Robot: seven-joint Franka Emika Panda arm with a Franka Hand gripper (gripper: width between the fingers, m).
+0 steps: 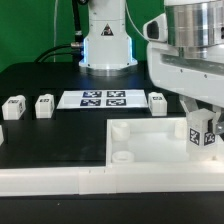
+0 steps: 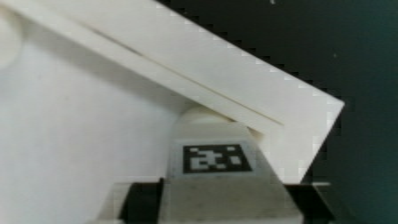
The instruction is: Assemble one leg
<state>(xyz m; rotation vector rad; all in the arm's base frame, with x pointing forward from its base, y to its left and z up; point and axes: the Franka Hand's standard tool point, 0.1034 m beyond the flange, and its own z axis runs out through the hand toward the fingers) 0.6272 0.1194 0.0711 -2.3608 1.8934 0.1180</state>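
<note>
My gripper [image 1: 201, 128] is shut on a leg [image 1: 199, 134], a small white block with a black-and-white tag, and holds it over the near right corner of the large white panel [image 1: 140, 145] in the exterior view. In the wrist view the held leg [image 2: 217, 165] sits between the dark fingers [image 2: 143, 200], with the panel [image 2: 89, 130] and its corner below. Four more legs lie on the black table: three at the exterior view's left [image 1: 13, 107] [image 1: 44, 105] and one to the right of the marker board [image 1: 158, 100].
The marker board [image 1: 102, 98] lies on the table behind the panel. A white rail [image 1: 60, 180] runs along the front edge. The arm's white base [image 1: 106, 40] stands at the back, before a green backdrop.
</note>
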